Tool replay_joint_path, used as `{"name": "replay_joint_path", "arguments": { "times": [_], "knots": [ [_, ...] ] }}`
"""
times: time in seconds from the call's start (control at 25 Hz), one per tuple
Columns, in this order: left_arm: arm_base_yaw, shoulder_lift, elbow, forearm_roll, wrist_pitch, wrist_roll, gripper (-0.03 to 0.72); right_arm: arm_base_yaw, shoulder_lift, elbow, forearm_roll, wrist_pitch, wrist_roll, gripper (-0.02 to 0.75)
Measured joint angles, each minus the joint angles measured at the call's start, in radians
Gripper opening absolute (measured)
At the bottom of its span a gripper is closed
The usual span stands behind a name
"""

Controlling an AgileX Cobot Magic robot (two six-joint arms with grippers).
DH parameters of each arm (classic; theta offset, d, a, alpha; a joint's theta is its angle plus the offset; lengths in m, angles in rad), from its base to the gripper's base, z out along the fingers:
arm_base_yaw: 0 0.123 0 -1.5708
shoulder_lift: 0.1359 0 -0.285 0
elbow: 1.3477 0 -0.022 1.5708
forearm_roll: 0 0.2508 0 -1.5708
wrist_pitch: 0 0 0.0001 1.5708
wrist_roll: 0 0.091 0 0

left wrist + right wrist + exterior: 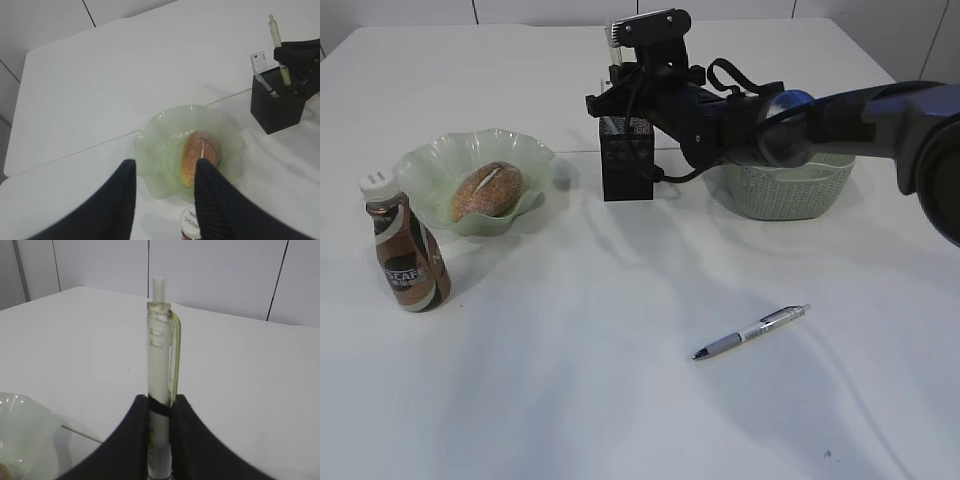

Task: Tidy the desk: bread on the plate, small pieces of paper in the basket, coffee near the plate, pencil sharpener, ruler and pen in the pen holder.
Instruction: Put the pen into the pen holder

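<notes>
From the exterior view, the right arm reached across to the black pen holder (626, 158), its right pincer (616, 75) poised above the opening with a pale pen (614, 40) upright in its grip. To finish well, the pen probably needed to stay vertical, be lowered until its tip sat well inside the holder, and only then be let go. One bread roll (486, 190) lay on the one green plate (430, 160), one coffee bottle (407, 255) stood just beside that plate, one basket (785, 195) sat behind the arm, and one grey pen (751, 332) lay loose on the desk (620, 400).

In the left wrist view, the left pincer (165, 172) hung open and empty above the plate and roll; the holder (276, 106) already showed about two pens and a white-labelled item, hard to identify.

The right wrist view showed the right pincer's fingers (134, 432) closed on the clear pen (161, 375), held upright.
</notes>
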Motion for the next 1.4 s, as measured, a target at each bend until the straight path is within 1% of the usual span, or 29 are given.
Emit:
{"name": "replay_joint_path", "arguments": {
  "times": [0.6,0.64,0.68,0.72,0.76,0.84,0.92,0.96,1.0,1.28,1.36,1.4],
  "knots": [
    [0.000,0.000,0.000,0.000,0.000,0.000,0.275,-0.004,0.010,0.000,0.000,0.000,0.000,0.117],
    [0.000,0.000,0.000,0.000,0.000,0.000,0.274,-0.004,0.012,0.000,0.000,0.005,0.000,0.134],
    [0.000,0.000,0.000,0.000,0.000,0.000,0.275,-0.004,0.012,0.000,0.000,0.005,0.000,0.134],
    [0.000,0.000,0.000,0.000,0.000,0.000,0.274,-0.004,0.012,0.000,0.000,0.005,0.000,0.160],
    [0.000,0.000,0.000,0.000,0.000,0.000,0.275,-0.004,0.012,0.000,0.000,0.005,0.000,0.160],
    [0.000,0.000,0.000,0.000,0.000,0.000,0.274,-0.004,0.012,0.000,0.000,0.005,0.000,0.205],
    [0.000,0.000,0.000,0.000,0.000,0.000,0.275,-0.004,0.012,0.000,0.000,0.005,0.002,0.214],
    [0.000,0.000,0.000,0.000,0.000,0.000,0.275,-0.004,0.012,0.000,0.000,0.005,0.004,0.250],
    [0.000,0.000,0.000,0.000,0.000,0.000,0.275,-0.004,0.012,0.000,0.000,0.005,0.006,0.260],
    [0.000,0.000,0.000,0.000,0.000,0.000,0.275,-0.004,0.012,-0.010,0.000,0.025,0.045,0.281],
    [0.000,0.000,0.000,0.000,0.000,0.000,0.275,-0.004,0.012,-0.034,0.000,0.077,0.057,0.281],
    [0.000,0.000,0.000,0.000,0.000,0.000,0.275,-0.004,0.012,-0.059,0.000,0.137,0.060,0.281]
  ]
}}
